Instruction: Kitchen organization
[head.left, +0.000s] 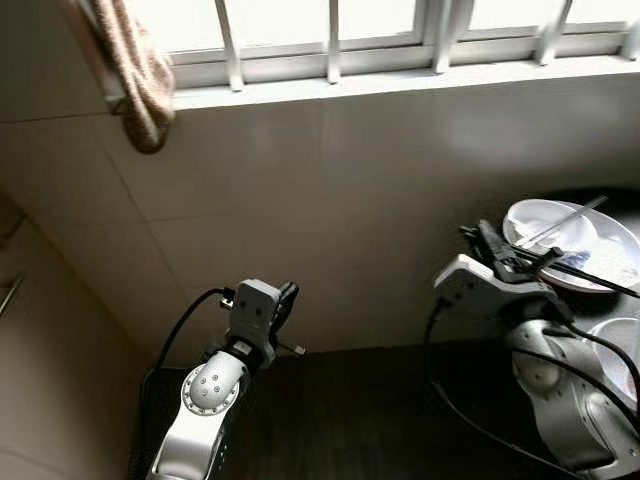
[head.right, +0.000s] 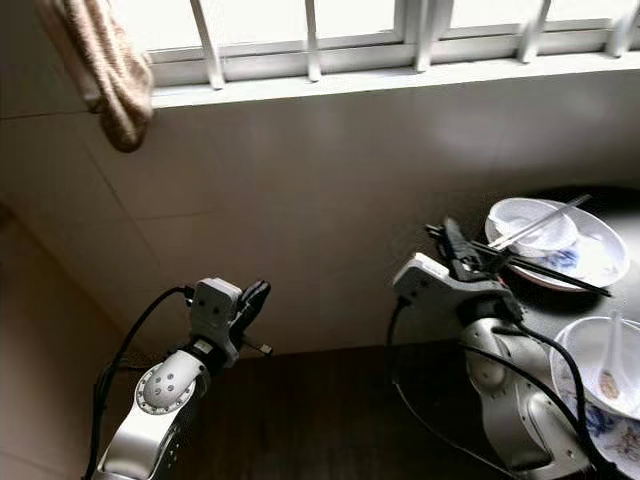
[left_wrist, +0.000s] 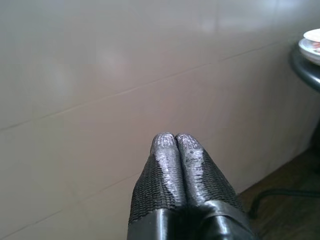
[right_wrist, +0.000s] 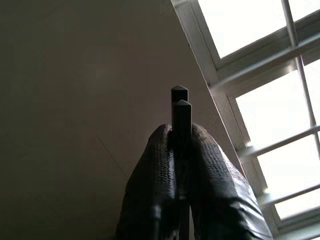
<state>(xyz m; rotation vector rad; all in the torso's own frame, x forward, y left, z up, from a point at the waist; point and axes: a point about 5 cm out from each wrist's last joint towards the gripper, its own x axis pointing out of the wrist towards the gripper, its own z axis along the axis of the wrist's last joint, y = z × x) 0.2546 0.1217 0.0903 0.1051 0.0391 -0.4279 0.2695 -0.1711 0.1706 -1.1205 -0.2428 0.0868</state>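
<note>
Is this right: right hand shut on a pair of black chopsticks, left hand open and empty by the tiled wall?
Not quite. The left hand is shut, not open; the left wrist view shows its fingers pressed together, empty, facing the tiled wall. The right hand is shut on the black chopsticks.

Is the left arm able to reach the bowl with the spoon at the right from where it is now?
Probably not. The left tool is raised near the wall, far from the bowl, and the right arm stands between them.

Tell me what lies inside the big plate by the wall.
A small white bowl sits in the plate, with a pair of chopsticks resting across it. Dark chopsticks cross the plate's front rim. Anything under the bowl is hidden.
</note>
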